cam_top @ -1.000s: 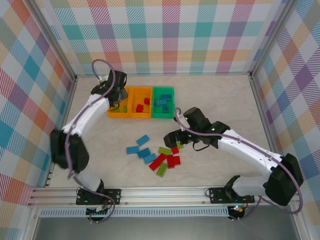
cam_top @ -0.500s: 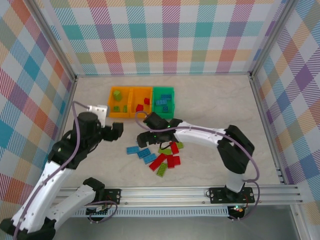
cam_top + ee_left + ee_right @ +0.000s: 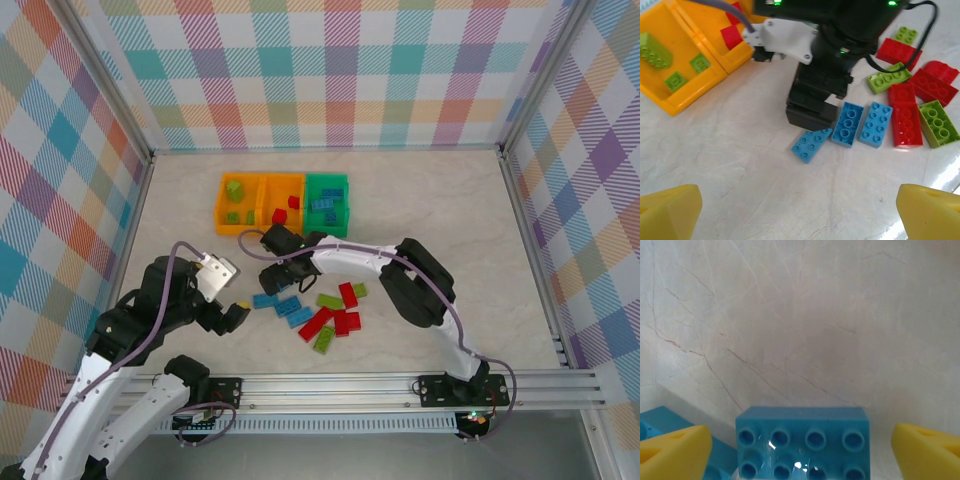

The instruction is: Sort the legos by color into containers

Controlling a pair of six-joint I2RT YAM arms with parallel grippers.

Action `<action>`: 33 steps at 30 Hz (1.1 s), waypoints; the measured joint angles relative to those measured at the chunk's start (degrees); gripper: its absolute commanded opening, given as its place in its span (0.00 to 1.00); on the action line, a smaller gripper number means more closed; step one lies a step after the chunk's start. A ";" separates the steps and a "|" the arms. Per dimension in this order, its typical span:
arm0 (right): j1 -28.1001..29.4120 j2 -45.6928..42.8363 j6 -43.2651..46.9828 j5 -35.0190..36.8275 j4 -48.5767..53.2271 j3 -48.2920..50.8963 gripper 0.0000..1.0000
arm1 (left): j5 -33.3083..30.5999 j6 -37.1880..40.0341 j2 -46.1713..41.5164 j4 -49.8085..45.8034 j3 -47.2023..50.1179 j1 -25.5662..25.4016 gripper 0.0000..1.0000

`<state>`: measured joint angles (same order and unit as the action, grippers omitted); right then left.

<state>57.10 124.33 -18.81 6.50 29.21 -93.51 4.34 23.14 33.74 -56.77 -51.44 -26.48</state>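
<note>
right gripper (image 3: pixel 800 452): low over the marble table (image 3: pixel 800 315), and look at those yellow pads (image 3: pixel 670 450). They are spread wide, one off each end of a blue brick (image 3: pixel 802 437), with a gap on both sides, so nothing is gripped yet.
blue brick: flat on the table, studs up, squarely between the pads. A second blue brick (image 3: pixel 665 427) pokes in just behind the pad at the left of the wrist view.
why so wide: my read is that the pads straddle the brick's long side, so they need all that spread to clear it.
left gripper (image 3: pixel 800 215): hanging back, fingers (image 3: pixel 667 210) wide apart with only bare table between them. The blue bricks sit well beyond its fingertips, so it looks to be keeping out of its partner's way.
containers (image 3: pixel 282 176): three in a row, far beyond both sets of fingertips. Lime sits in the left orange bin (image 3: pixel 237 232), red in the middle orange bin (image 3: pixel 282 232), blue in the green bin (image 3: pixel 326 233).
loose pile: red bricks (image 3: pixel 905 122) and lime bricks (image 3: pixel 937 122) huddle together on the far side of the blue ones from the right gripper's fingers.
step: lining up a blue pick, bound for the green bin, I'd judge.
watch: that neighbouring brick may get nudged if the pads close.
</note>
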 measured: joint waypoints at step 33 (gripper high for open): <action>-21.22 -10.86 2.36 6.91 -6.58 -2.60 0.58 | 1.07 -21.59 6.78 10.88 -2.62 0.00 1.00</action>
<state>35.88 113.47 -16.45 13.41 22.63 -96.12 5.41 1.54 40.51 -45.89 -54.06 -26.48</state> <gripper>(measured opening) 0.609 0.998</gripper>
